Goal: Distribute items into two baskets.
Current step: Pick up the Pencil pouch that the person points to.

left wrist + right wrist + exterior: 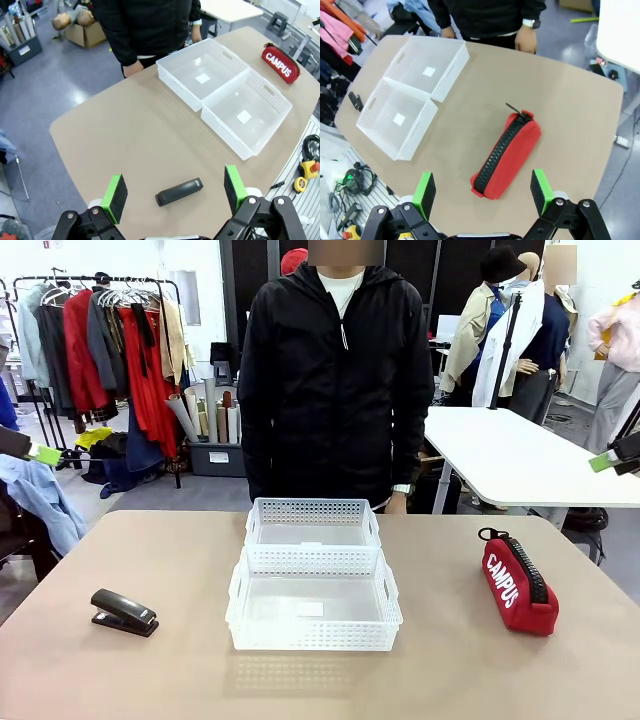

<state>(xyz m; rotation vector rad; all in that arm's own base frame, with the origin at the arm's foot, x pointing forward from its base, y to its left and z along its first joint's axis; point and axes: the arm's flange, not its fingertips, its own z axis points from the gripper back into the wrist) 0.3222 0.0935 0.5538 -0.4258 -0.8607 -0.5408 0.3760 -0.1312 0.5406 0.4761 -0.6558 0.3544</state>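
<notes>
A tan table [150, 550] has a person [335, 390] in a black jacket standing at its far edge. At the table's middle, two white baskets touch end to end: the far basket [313, 510] and the near basket [313, 636]. The red CAMPUS pouch [515, 585] lies by the right edge. The black stapler [124, 612] lies by the left edge. The left gripper [174, 176] hangs open above the stapler. The right gripper [482, 186] hangs open above the pouch.

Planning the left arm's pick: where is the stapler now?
Front view: the stapler lies on the table, left side, apart from the near basket.
</notes>
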